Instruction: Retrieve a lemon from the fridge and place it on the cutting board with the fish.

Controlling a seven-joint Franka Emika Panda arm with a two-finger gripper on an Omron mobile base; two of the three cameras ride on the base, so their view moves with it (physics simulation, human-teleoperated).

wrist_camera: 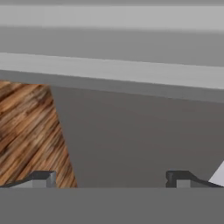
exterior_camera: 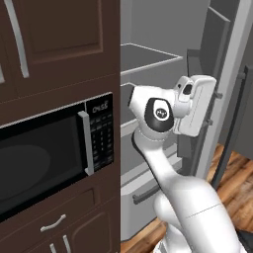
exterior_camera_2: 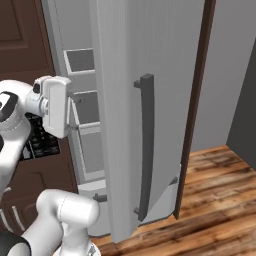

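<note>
Left base view: I see the fridge (exterior_camera: 163, 59) standing open, grey shelves bare where visible, its door (exterior_camera: 225, 74) swung out to the right. My arm (exterior_camera: 173, 188) rises from the lower right and its white hand (exterior_camera: 195, 104) is raised at the door's inner side, about level with the middle shelves. A black microwave (exterior_camera: 54, 148) sits in dark brown cabinetry to the left of the fridge opening.

Right base view: I see the outer face of the door (exterior_camera_2: 150, 100) with its dark bar handle (exterior_camera_2: 145, 145); the hand (exterior_camera_2: 56, 106) sits just beside the door's inner edge. Wood floor (exterior_camera_2: 215, 200) lies below.

Hand view: the pincer (wrist_camera: 111, 179) is spread wide, both tips (wrist_camera: 41, 178) apart with nothing between them, facing a grey fridge panel (wrist_camera: 140, 135) and a strip of floor (wrist_camera: 26, 131). I cannot make out the lemon, board or fish.
</note>
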